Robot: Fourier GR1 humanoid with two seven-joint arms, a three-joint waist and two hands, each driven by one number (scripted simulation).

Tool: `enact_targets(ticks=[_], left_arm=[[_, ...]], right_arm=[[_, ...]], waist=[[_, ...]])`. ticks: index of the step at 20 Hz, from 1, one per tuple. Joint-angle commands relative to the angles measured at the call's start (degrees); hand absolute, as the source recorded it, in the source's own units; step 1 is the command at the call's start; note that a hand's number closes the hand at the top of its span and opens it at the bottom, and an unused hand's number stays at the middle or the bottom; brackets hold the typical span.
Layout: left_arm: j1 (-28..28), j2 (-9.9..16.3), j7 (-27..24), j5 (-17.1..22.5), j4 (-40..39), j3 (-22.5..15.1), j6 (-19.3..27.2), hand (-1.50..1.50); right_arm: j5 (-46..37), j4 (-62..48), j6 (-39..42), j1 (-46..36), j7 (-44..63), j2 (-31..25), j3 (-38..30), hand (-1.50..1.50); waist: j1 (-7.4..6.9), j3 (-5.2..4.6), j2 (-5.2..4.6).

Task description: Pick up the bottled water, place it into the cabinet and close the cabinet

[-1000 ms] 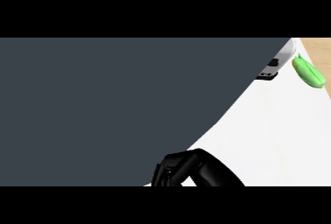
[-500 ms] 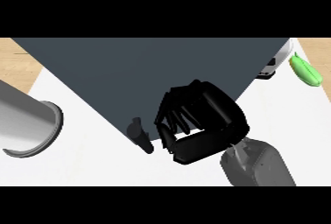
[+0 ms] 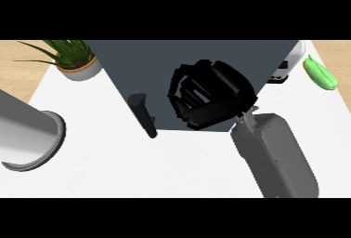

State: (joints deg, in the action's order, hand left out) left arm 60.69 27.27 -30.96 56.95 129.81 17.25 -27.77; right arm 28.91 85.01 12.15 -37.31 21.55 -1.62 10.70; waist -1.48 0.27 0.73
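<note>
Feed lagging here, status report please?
Right hand curled against cabinet front. Left hand unseen. Bottled water not visible. Handle beside hand.

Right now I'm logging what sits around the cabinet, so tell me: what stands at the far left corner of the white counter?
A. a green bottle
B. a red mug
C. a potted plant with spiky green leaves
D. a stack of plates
C: a potted plant with spiky green leaves stands in a pale pot at the counter's far left corner, left of the dark cabinet.
</note>
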Motion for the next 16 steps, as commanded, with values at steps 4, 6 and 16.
enact_targets(ticks=[4, 6, 16], left_arm=[[-0.26, -0.72, 2.15, 3.02, -1.19, 3.79, -3.07, -1.50], [0.16, -1.91, 3.71, 1.16, 1.98, 1.26, -0.32, -1.50], [-1.08, -1.26, 5.79, 3.52, 0.50, 3.66, -2.68, -1.50]], right_arm=[[-0.35, -10.99, 1.99, -10.01, -1.72, -0.76, -5.55, 1.50], [-2.55, -14.56, 0.89, -11.25, -3.29, 1.01, -4.75, 1.50], [2.98, -16.30, 3.54, -13.39, -2.79, 1.55, -5.10, 1.50]], waist=[[-0.36, -0.27, -0.87], [-0.87, -0.25, -1.15], [-0.94, -0.27, -1.08]])
